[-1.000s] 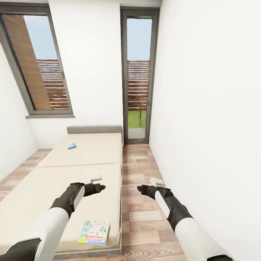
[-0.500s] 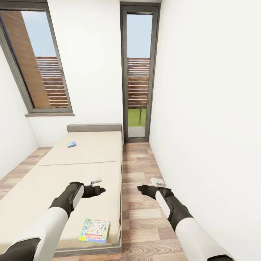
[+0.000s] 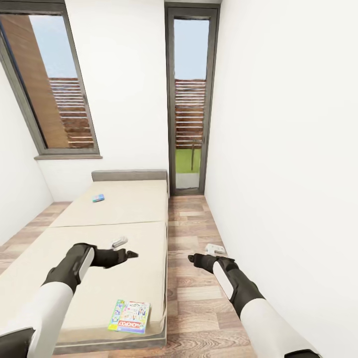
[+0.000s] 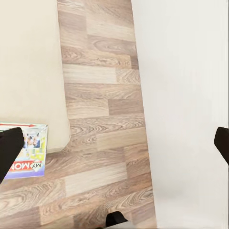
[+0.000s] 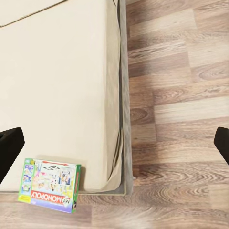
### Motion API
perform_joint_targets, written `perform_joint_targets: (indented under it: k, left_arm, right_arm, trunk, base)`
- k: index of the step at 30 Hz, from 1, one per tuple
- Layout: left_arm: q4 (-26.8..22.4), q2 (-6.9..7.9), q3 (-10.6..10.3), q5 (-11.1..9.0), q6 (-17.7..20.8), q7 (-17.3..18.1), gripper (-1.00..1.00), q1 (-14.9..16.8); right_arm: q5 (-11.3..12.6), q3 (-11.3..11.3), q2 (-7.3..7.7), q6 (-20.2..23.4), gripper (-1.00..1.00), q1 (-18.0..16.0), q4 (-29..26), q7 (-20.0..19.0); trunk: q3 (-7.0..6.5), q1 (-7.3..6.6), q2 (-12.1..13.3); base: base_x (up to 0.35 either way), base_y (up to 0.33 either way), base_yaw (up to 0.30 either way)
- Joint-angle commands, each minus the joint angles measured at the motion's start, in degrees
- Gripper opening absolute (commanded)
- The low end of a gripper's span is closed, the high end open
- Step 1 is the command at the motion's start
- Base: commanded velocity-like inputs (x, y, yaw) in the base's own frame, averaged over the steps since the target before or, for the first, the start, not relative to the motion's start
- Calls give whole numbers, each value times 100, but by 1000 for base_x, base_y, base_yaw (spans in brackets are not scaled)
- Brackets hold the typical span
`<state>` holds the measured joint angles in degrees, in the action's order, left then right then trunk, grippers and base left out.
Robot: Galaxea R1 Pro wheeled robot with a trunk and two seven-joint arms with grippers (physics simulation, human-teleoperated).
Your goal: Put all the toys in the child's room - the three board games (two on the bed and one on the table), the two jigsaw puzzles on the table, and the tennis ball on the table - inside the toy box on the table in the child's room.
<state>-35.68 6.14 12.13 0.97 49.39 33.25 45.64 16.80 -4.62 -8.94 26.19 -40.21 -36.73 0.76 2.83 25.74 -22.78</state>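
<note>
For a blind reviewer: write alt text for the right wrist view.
A Monopoly board game lies flat at the corner of a beige bed, above wood-plank floor. The right gripper's dark fingertips sit wide apart at the picture's edges.

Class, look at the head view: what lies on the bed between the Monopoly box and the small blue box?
Only bare beige mattress, crossed by its seam, lies between the Monopoly box and the small blue box on the bed; the left gripper hovers above.
</note>
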Motion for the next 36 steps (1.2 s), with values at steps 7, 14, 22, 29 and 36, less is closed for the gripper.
perform_joint_targets:
  k: [7,14,22,29,36]
  left_arm:
    - [-22,71,51,25,101,428,100,-8]
    - [-14,61,57,27,102,445,100,-10]
    - [5,49,197,19,106,441,100,-11]
    - [25,53,426,29,107,359,100,-13]
    - [451,71,664,16,-20,-155,100,-27]
  right_arm:
    - [16,-12,-2,26,100,-4,-9,3]
    - [6,-12,4,23,100,-4,-9,3]
    - [0,-5,6,18,100,-4,-15,11]
    - [12,-5,5,23,100,-4,-15,15]
    - [26,-5,-7,22,100,-4,-13,18]
  trunk:
    - [32,26,-54]
    - [157,180,-334]
    - [301,355,-655]
    - [427,509,-936]
    - [552,663,-1217]
  base:
    - [0,0,0]
    - [0,0,0]
    - [0,0,0]
    - [0,0,0]
    - [-12,0,0]
